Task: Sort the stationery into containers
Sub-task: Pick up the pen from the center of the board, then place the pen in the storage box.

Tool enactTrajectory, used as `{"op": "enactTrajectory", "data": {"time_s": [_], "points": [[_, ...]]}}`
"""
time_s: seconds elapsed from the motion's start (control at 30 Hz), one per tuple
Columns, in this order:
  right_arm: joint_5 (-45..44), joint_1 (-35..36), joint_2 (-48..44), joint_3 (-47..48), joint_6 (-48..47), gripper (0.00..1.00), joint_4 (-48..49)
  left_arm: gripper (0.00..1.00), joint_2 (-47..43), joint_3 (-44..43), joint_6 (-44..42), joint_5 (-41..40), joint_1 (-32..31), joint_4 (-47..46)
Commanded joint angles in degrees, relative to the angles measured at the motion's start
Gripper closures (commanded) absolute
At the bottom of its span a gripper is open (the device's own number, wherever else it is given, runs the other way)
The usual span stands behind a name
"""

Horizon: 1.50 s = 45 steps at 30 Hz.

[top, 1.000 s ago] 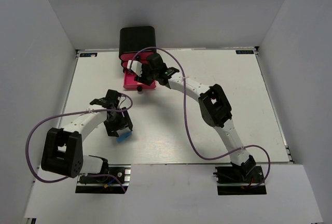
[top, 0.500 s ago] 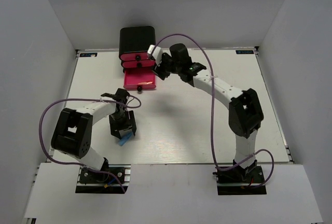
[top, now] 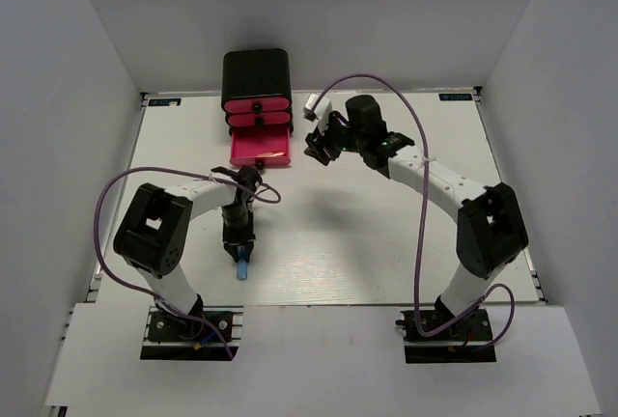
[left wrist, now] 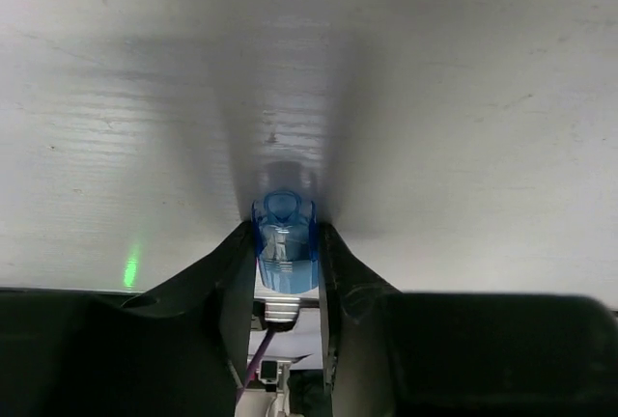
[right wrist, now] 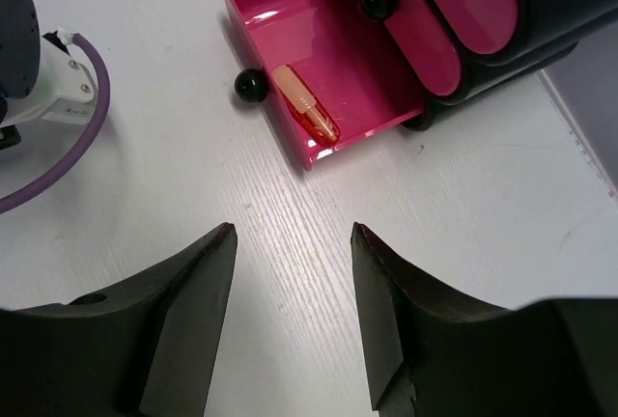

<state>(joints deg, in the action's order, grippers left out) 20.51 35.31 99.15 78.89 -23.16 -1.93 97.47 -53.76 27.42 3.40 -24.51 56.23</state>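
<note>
Left gripper (left wrist: 285, 236) clamps blue capsule (left wrist: 285, 255), tip pointing away from open pink drawer (top: 273, 147); part-open, empty right gripper (right wrist: 293, 243) sits nearer.

The pulled-out bottom drawer (right wrist: 328, 50) is lying open from above, the black cabinet (top: 256, 69) blocking behind it, the right gripper (right wrist: 293, 234) hanging just beside it.

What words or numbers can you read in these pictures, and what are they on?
No text is clear enough to read.
Left sticker, far left corner of the table: too small to read.
Right sticker, far right corner: too small to read.
Black cabinet, pink drawers, blue piece: no writing shows.
</note>
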Motion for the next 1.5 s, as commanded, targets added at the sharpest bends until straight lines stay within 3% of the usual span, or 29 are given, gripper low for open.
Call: {"op": "enactTrajectory", "data": {"time_s": [0.0,0.17,0.23,0.27,0.3,0.4,0.47,0.57,0.7,0.87,0.93,1.07,1.13,1.3,1.47], "points": [[3.0,-0.9,-5.6,-3.4,1.8,0.43,3.1,0.74,1.2,-1.0,1.7,-1.2,-0.5,-7.2],[3.9,-2.2,-11.0,-10.9,1.7,0.43,3.8,0.77,-3.2,-6.5,9.0,5.5,1.9,-14.5],[4.4,-2.4,-13.8,-12.9,1.5,0.49,3.8,0.79,-3.7,-9.7,14.8,7.9,2.5,-19.4],[4.7,-2.9,-14.4,-15.8,1.0,0.57,3.9,0.81,-3.7,-11.8,17.0,7.9,3.1,-21.1],[5.4,-3.2,-15.1,-16.7,0.8,0.77,3.9,0.82,-3.7,-12.5,19.2,8.7,4.0,-23.1],[6.0,-4.1,-19.7,-21.5,0.3,1.0,4.0,0.87,-3.7,-13.8,29.9,8.2,5.3,-30.9],[6.1,-4.2,-21.8,-25.1,0.0,1.0,4.0,0.94,-3.2,-13.8,37.9,8.2,6.1,-38.3],[5.6,-5.0,-26.3,-28.8,-0.5,1.0,4.0,0.96,-1.1,-15.0,46.1,8.2,7.3,-46.4],[5.2,-5.9,-29.5,-32.4,-1.0,1.0,4.3,0.97,1.7,-19.8,49.3,3.5,7.9,-47.4],[5.2,-7.0,-31.7,-34.5,-1.2,1.0,4.3,0.95,2.2,-18.6,53.3,-5.0,9.1,-53.2],[5.2,-7.6,-32.0,-34.6,-1.2,1.0,4.4,0.95,4.6,-21.8,53.3,-6.6,9.7,-48.8],[5.3,-8.1,-32.2,-34.6,-1.3,1.0,4.7,0.85,6.8,-24.6,52.7,-8.5,10.4,-43.0],[5.5,-8.5,-31.9,-34.8,-1.3,1.0,4.7,0.71,6.8,-25.2,52.2,-9.2,10.4,-42.1],[6.3,-9.2,-31.0,-34.2,-1.1,1.0,4.8,0.54,8.5,-27.3,52.2,-8.7,10.9,-40.4],[6.6,-9.6,-30.4,-33.8,-1.0,1.0,4.9,0.3,8.5,-28.3,50.7,-8.1,10.9,-39.9]]}}
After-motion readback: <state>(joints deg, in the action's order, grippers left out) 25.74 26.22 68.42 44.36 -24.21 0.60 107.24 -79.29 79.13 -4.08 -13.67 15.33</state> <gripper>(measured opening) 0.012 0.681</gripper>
